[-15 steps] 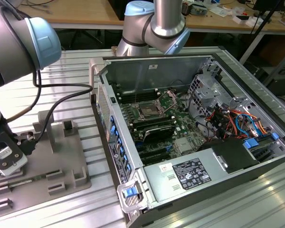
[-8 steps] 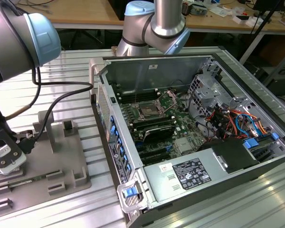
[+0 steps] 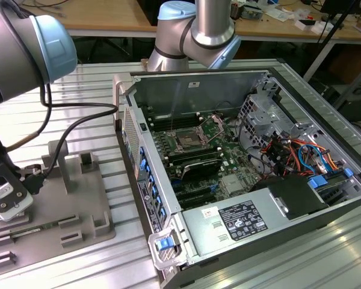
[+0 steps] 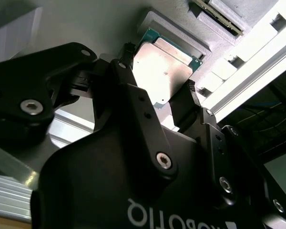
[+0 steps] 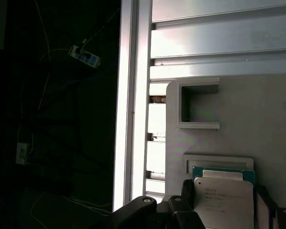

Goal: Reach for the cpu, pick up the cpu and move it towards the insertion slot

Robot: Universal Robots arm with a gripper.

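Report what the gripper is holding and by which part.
The gripper holds the cpu at two opposite edges over the grey tray.

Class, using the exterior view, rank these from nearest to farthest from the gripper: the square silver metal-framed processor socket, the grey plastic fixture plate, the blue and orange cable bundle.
1. Grey plastic fixture plate: beneath the gripper, at the exterior view's left.
2. Square silver metal-framed processor socket: mid-motherboard, inside the open case.
3. Blue and orange cable bundle: far side of the case, at the exterior view's right.
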